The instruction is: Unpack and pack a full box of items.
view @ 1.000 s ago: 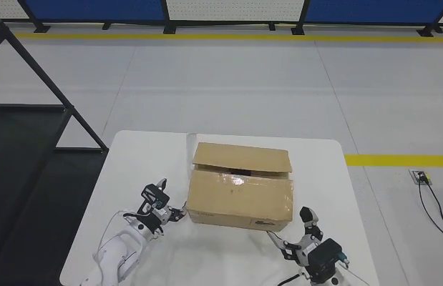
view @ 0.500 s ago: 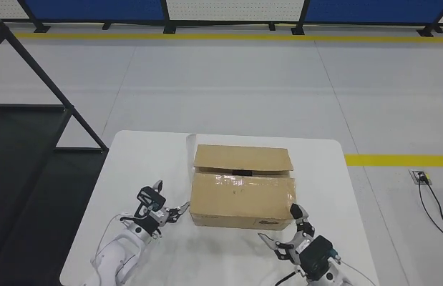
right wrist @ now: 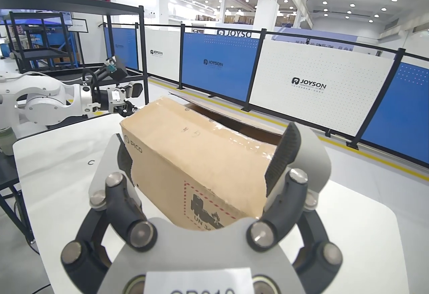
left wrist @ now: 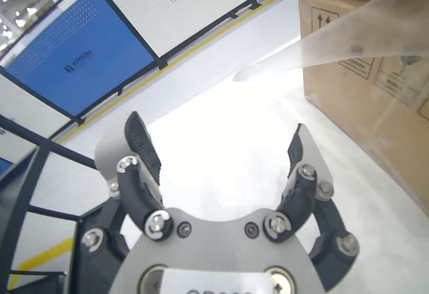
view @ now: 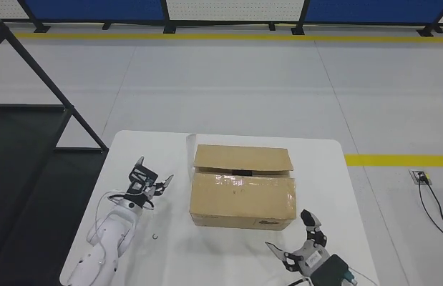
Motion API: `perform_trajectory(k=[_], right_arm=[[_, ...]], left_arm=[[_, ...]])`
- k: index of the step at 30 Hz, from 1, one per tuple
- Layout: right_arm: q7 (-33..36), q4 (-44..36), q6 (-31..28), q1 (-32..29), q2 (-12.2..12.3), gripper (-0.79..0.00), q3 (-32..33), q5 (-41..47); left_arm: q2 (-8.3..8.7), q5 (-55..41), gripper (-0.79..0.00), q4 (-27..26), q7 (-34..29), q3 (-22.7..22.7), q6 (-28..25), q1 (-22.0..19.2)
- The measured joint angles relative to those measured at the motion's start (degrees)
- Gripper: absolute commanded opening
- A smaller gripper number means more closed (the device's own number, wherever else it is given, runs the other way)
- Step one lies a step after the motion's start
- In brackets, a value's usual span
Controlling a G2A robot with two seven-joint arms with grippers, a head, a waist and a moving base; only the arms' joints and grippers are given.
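Note:
A brown cardboard box (view: 241, 191) stands mid-table, its top flaps nearly down with a thin dark gap between them. In the right wrist view the far flap of the box (right wrist: 201, 148) stands slightly raised. A strip of clear tape (left wrist: 338, 44) hangs off the box's (left wrist: 372, 80) far left corner. My left gripper (view: 151, 178) is open and empty, a short way left of the box; it also shows in its own view (left wrist: 216, 127) and across the box (right wrist: 124, 107). My right gripper (view: 288, 230) is open and empty by the box's near right corner (right wrist: 206, 137).
The white table (view: 135, 150) has free room left of and in front of the box. A small dark C-shaped mark (view: 156, 237) lies on the table near the left arm. A black metal rack (view: 35, 143) stands beside the table's left edge.
My left gripper has drawn back from the box's left side toward the far left. My right gripper pulled away from the box's near right corner. The gap between the flaps has narrowed.

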Motion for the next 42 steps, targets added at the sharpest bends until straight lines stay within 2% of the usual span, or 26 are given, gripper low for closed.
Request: perform_trajectory(k=[3,13,17,25,31,42], right_arm=[[-0.9,-0.9,0.9,-2.1,0.2,0.0,1.1,-0.1],[-1.6,-3.0,2.2,-5.7,0.6,0.0,2.4,-3.5],[0.2,-3.0,1.7,-4.4,0.6,0.0,2.0,-3.3],[1.2,-4.1,2.2,-4.6,0.8,0.0,2.1,-3.2],[0.7,-4.7,3.1,-5.8,0.8,0.0,2.6,-3.0],[0.4,-5.7,4.3,-7.3,1.0,0.0,2.8,-3.3]], left_arm=[[-0.3,2.7,0.0,4.3,2.0,1.9,0.3,-3.4],[-0.25,4.2,0.0,4.4,0.9,2.5,1.6,-3.5],[-0.77,9.7,0.0,6.8,-0.1,5.3,2.6,-6.2],[-3.15,14.4,0.0,18.2,3.8,12.6,8.2,-15.3],[-5.27,17.6,0.0,26.4,6.0,17.4,12.8,-20.5],[-8.88,15.3,0.0,36.9,12.3,21.7,18.2,-26.0]])
